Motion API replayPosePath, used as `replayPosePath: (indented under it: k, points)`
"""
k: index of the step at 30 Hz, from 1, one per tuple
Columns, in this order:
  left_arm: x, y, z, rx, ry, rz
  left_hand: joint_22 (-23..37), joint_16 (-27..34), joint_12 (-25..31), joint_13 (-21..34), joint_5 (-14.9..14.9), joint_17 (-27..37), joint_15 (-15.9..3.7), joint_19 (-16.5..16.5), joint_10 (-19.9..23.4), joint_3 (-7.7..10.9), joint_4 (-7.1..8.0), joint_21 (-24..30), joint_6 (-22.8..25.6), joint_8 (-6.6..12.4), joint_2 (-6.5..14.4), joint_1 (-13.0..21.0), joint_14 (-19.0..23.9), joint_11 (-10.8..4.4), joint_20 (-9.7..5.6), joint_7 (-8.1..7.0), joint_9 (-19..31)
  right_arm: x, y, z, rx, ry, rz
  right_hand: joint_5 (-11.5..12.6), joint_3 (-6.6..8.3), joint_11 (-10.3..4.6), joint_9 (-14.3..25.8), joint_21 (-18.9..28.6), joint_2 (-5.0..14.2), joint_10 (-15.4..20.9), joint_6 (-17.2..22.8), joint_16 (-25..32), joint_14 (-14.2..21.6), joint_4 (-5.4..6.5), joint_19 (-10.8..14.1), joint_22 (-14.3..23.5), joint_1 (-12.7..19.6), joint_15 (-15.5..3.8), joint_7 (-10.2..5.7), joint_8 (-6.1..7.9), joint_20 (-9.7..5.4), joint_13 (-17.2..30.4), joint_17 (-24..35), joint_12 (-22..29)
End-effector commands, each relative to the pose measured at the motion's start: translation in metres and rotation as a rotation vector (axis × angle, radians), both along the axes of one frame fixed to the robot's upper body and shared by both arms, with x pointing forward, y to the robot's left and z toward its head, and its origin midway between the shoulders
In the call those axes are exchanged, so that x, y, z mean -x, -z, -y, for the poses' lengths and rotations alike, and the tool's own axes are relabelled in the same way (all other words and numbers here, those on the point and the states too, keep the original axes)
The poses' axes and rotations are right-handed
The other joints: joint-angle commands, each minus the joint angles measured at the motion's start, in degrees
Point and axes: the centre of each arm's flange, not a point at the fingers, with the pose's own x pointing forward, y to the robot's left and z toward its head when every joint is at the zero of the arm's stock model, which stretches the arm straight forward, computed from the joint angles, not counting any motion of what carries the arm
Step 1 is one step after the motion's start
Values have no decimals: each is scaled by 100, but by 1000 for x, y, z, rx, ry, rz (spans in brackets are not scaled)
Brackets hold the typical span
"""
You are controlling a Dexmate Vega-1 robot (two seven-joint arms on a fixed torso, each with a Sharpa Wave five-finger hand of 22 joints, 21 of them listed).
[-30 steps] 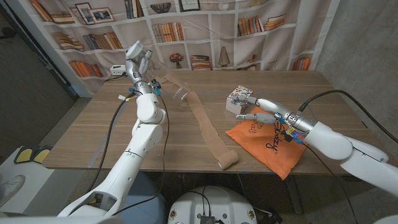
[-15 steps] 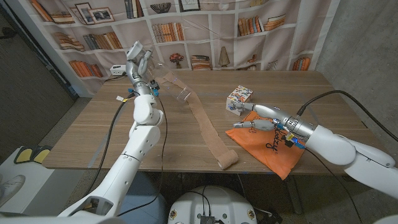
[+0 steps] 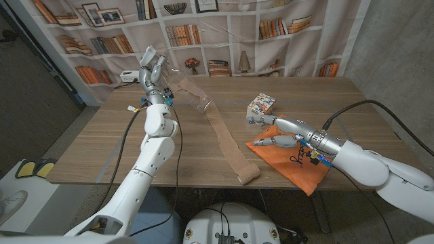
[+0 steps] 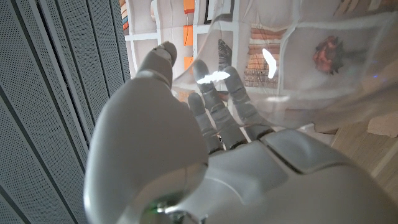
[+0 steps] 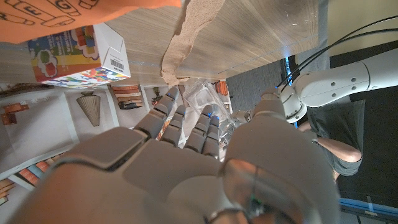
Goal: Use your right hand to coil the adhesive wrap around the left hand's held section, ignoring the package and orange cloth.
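Right hand [image 3: 279,132] spread, holding nothing, over orange cloth [image 3: 298,160].

head cam looking down over the wooden table [image 3: 135,146] from above, left wrist cam tight behind its own hand [image 4: 186,155], right wrist cam flipped, both showing the tan wrap [image 5: 186,43]

Glossy white arms [image 3: 154,146], black cables [image 3: 348,108], silver-grey jointed hands.

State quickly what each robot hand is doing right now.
Left robot hand: raised, holding the clear plastic end of the tan adhesive wrap.
Right robot hand: open, holding nothing.
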Motion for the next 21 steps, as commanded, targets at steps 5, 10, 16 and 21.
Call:
replayPosePath:
  k: [5, 10, 16, 21]
  points:
    - [5, 0, 1, 20, 107, 10, -24, -28, -5, 8, 30, 9, -246, -1, 29, -19, 4, 47, 29, 20, 574, 487, 330, -12, -27, -75, 6, 15, 17, -12, 58, 37, 41, -20, 75, 177, 19, 39, -17, 44, 107, 47, 207, 31, 160, 14, 144, -854, 48, 2, -46, 23, 39, -17]
    - [7, -1, -1, 30, 137, 14, -33, -38, 7, 38, 32, 6, -246, -7, 21, -24, 4, 57, 19, 31, 572, 481, 324, -21, -28, -71, 26, 15, 23, -15, 68, 40, 6, -18, 98, 211, 19, 45, -3, 60, 122, 66, 252, 39, 186, 16, 178, -854, 61, 3, -37, 25, 49, -15]
    - [7, -4, -6, 21, 203, 12, -45, -39, 12, 60, 34, 7, -246, -18, 16, -27, 1, 67, 28, 18, 575, 483, 335, -33, -28, -91, -8, 14, 26, -18, 100, 59, -2, -17, 116, 230, 19, 30, 12, 48, 97, 68, 245, 58, 155, 17, 193, -847, 88, -12, -12, 28, 65, -24]
    - [2, -2, -14, -6, 268, -1, -57, -43, -32, -40, 38, 22, -250, -31, 83, -30, 3, 65, -26, 16, 574, 474, 318, -38, -34, -113, 16, 16, 29, -20, 143, 80, 9, -17, 124, 226, 20, 22, 11, 41, 82, 68, 241, 66, 139, 18, 202, -853, 99, -21, -5, 30, 72, -29]
